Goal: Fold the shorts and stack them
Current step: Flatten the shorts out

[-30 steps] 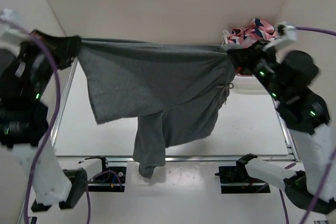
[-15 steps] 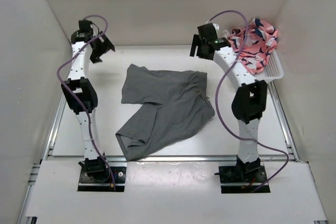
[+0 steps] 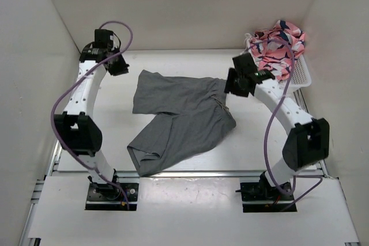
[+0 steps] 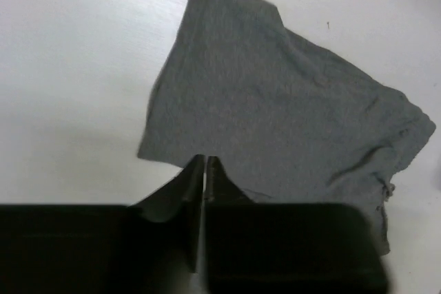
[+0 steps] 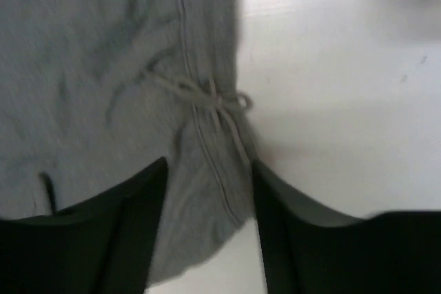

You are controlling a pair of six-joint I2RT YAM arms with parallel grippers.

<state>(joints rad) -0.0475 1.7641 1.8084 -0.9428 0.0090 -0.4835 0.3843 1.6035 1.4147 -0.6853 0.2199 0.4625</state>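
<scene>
Nearest the arm bases, one leg of the shorts (image 3: pixel 181 120) reaches toward the table's (image 3: pixel 259 136) front edge. The garment lies spread and unfolded on the pale, smooth surface, slightly rumpled. Farther in, we find the right claw (image 3: pixel 230 86) poised over the waistband, its fingers parted wide above the drawstring (image 5: pixel 220 101) and holding nothing. Beyond the far leg hem, the left claw (image 3: pixel 119 68) hangs with fingers pressed together, also empty. We judge the step to be the start of the first fold. The next move calls for a grip on waistband and hem, carrying one half over the other. At the far right stand a white basket (image 3: pixel 300 76) with pink patterned clothes (image 3: pixel 279 41). Plain white walls (image 3: pixel 184 4) enclose all.
</scene>
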